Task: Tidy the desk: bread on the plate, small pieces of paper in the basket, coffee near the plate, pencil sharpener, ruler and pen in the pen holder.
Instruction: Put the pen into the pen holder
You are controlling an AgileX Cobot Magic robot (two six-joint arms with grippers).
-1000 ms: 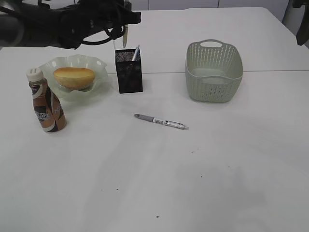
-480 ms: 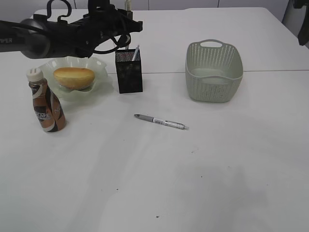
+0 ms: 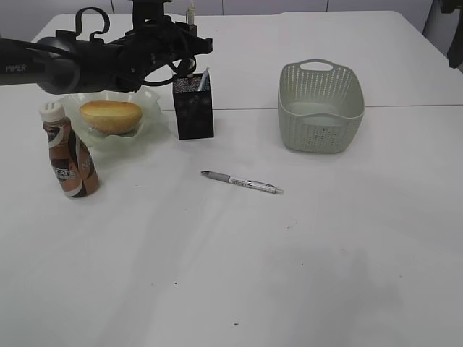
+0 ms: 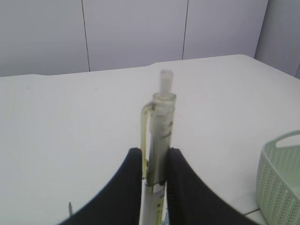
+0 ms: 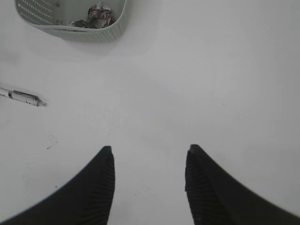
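Observation:
My left gripper (image 3: pixel 189 30) is shut on a clear yellowish pen (image 4: pixel 161 122) and holds it upright above the black mesh pen holder (image 3: pixel 193 106); the left wrist view shows its jaws (image 4: pixel 154 154) clamped on the barrel. A white pen (image 3: pixel 204 78) stands in the holder. A grey pen (image 3: pixel 242 182) lies on the table in front of it and also shows in the right wrist view (image 5: pixel 21 96). Bread (image 3: pixel 111 116) lies on the green plate (image 3: pixel 148 96). The coffee bottle (image 3: pixel 69 152) stands beside the plate. My right gripper (image 5: pixel 150 154) is open and empty above bare table. I see no sharpener or ruler.
The green basket (image 3: pixel 320 105) stands at the right, with crumpled paper (image 5: pixel 99 15) inside it. The right arm (image 3: pixel 454 32) is at the far right edge. The table's back edge runs behind the holder.
My left arm has moved lower over the pen holder. The pen is still held upright, only lower.

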